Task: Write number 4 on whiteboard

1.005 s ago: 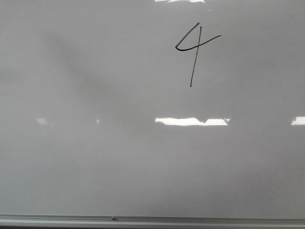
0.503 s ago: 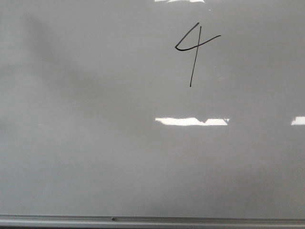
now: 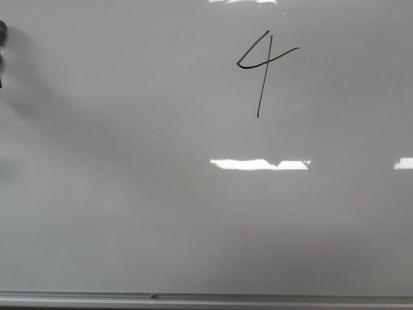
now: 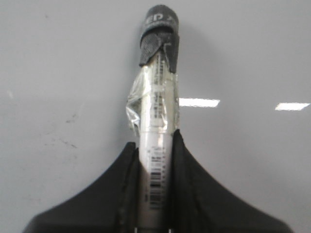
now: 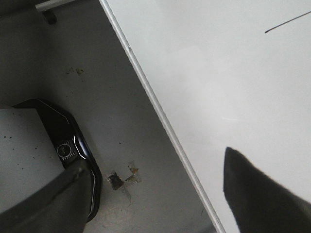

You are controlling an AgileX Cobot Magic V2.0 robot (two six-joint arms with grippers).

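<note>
The number 4 (image 3: 261, 64), thin and black, stands at the upper middle-right of the whiteboard (image 3: 161, 213), which fills the front view. My left gripper (image 4: 155, 141) is shut on a white marker (image 4: 156, 121) with a barcode, clear tape and a black end, pointed at the board. A dark part (image 3: 2, 39) shows at the front view's left edge; I cannot tell what it is. My right gripper (image 5: 156, 160) is open and empty, over the whiteboard's (image 5: 218, 73) rim. One end of a black stroke (image 5: 286, 23) shows there.
The board's grey metal rim (image 3: 206, 298) runs along its lower edge. Bright light reflections (image 3: 258, 164) lie across the board. The right wrist view shows grey floor with a stain (image 5: 121, 178), a black-edged base (image 5: 77, 145) and a metal bar (image 5: 48, 6).
The arm's shadow on the board has slid leftward, and a dark part has come into view at the left edge. The 4 is unchanged.
</note>
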